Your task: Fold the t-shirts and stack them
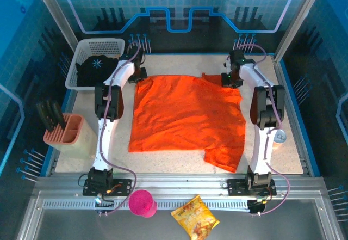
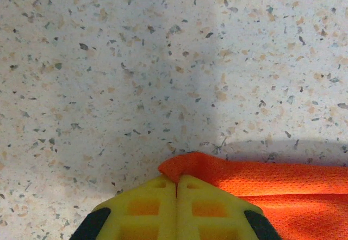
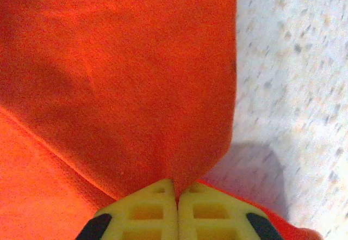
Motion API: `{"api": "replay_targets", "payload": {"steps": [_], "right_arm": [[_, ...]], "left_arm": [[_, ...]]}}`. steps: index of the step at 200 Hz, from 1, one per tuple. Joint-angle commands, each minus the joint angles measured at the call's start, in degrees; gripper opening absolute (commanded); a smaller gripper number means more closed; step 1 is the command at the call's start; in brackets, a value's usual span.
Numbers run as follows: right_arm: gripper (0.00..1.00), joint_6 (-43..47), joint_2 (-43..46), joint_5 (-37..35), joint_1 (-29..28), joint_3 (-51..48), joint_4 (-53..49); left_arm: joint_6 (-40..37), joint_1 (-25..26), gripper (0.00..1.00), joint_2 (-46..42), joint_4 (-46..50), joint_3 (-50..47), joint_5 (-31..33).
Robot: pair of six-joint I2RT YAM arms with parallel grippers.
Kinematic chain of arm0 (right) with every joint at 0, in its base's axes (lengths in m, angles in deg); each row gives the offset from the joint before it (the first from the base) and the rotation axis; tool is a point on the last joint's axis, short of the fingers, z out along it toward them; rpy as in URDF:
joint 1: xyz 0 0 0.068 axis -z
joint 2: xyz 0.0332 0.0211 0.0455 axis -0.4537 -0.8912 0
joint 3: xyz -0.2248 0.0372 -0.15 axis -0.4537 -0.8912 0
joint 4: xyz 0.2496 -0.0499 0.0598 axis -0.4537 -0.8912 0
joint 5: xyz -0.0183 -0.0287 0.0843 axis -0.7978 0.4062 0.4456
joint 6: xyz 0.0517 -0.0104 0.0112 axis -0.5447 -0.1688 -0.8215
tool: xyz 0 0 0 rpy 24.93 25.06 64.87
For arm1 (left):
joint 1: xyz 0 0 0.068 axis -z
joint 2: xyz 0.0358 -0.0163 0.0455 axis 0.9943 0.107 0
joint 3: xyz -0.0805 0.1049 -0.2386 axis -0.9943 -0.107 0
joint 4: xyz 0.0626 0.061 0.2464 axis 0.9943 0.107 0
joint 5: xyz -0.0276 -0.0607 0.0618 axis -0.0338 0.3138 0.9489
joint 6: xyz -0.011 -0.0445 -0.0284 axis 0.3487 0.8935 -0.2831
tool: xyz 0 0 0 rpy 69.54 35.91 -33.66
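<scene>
The orange t-shirt [image 1: 187, 117] lies spread almost flat in the middle of the table [image 1: 163, 161], with one sleeve sticking out at its near right corner. I see my left gripper [image 2: 176, 184] with its jaws pressed together on the far left corner of the cloth, and my right gripper [image 3: 176, 184] pinching the far right corner, where the cloth is drawn into a tight fold. The black t-shirt [image 1: 97, 68] rests inside the white basket [image 1: 106, 44] at the far left of the table.
</scene>
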Motion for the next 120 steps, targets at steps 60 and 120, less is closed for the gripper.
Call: {"api": "replay_targets", "payload": {"steps": [60,120], "right_arm": [[0.67,-9.4,9.4,0.6,-2.1,-13.0,6.5],[0.64,-4.5,2.4,-0.2,2.4,2.8,1.3]], "left_arm": [[-1.0,1.1,0.00,0.2,1.9,-2.0,-6.0],[-1.2,1.0,0.00,0.2,1.8,-2.0,-6.3]]}}
